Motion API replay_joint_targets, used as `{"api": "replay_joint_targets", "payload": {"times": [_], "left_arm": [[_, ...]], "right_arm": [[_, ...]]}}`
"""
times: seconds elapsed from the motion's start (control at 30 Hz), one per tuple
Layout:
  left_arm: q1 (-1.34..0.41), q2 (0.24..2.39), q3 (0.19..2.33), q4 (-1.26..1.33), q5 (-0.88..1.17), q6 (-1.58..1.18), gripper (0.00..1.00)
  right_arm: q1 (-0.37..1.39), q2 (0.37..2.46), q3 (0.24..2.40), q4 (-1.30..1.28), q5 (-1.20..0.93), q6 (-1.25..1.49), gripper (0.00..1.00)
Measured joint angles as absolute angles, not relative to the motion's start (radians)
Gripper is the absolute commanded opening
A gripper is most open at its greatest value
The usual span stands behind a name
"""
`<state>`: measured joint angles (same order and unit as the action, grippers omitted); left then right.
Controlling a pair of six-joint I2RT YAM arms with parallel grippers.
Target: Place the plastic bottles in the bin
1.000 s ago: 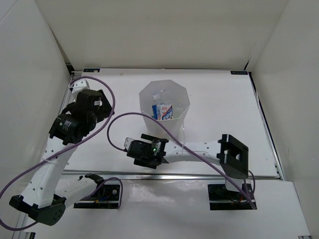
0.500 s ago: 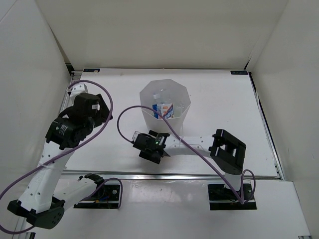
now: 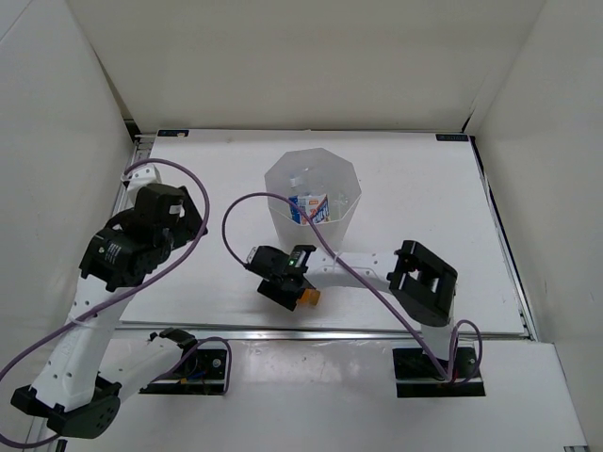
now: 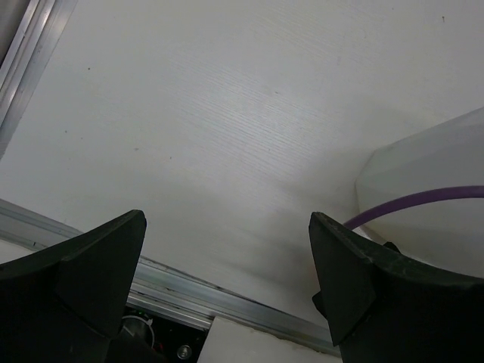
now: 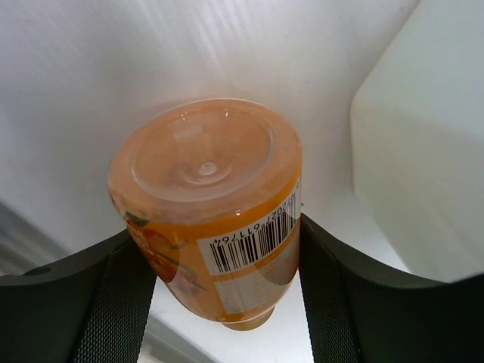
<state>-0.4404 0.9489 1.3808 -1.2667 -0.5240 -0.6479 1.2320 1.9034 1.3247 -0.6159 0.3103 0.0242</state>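
Your right gripper (image 3: pixel 294 287) has closed on the squat orange bottle (image 3: pixel 309 298) and holds it just off the near side of the bin (image 3: pixel 279 218), toward the arm bases. From the right wrist, both fingers (image 5: pixel 91 302) press against the bottle's flanks. The bottle's flat bottom faces the camera, its barcode label is turned toward the right finger, and its cap end points away toward the table (image 5: pixel 151 68). The bin's pale wall (image 5: pixel 408 151) fills the right of that view, close beside the bottle but not touching it.

Your left gripper (image 3: pixel 179 212) hangs well to the left of the bin. Its jaws are spread wide and grip nothing. In the left wrist view the two dark fingers (image 4: pixel 83 280) frame bare white table (image 4: pixel 227 113), and the bin's edge (image 4: pixel 423 162) shows at the right with a purple cable (image 4: pixel 423 200) running across it.

From the top camera, the bin stands upright on the table (image 3: pixel 424 188), roughly midway across it. Inside the bin the clear bottle with the blue label (image 3: pixel 309 207) lies against the near wall. Paler clear shapes sit behind it toward the far wall, too faint to tell apart. The right arm's purple cable (image 3: pixel 226 235) loops out to the left of the bin, then passes over its near wall and runs down to the right arm's base.
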Motion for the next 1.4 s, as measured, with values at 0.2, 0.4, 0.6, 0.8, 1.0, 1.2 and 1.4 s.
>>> {"api": "replay_joint_targets", "payload": {"times": [0.2,0.4,0.6,0.8,1.0,1.2,1.4], "left_arm": [[-0.44,0.935,1.385,-1.279,-0.562,-0.648,1.0],[-0.44,0.918,1.376,-1.256,-0.593,-0.646,1.0],[-0.44,0.918,1.33,-1.225,-0.59,-0.651,1.0],[-0.44,0.926,1.328,-1.203,-0.587,-0.655,1.0],[-0.44,0.927,1.306,-1.194,-0.588,-0.656,1.0],[-0.44,0.927,1.298,-1.196,-0.595,-0.664,1.0],[-0.44,0.924,1.28,-1.192,-0.615,-0.682,1.0]], "right_arm": [[1.274,1.895,1.542,-0.801,0.263,0.08,0.37],[1.304,1.868,2.135,-0.973,0.303,0.122,0.51],[1.069,1.698,2.373,-0.949,0.331,0.147,0.62],[0.806,1.645,2.293,-0.971,0.258,0.207,0.76],[0.805,1.706,2.144,-1.046,0.168,0.251,1.0],[0.732,1.694,2.143,-1.083,0.138,0.311,1.0],[0.443,1.611,2.14,-1.151,-0.001,0.432,1.0]]}}
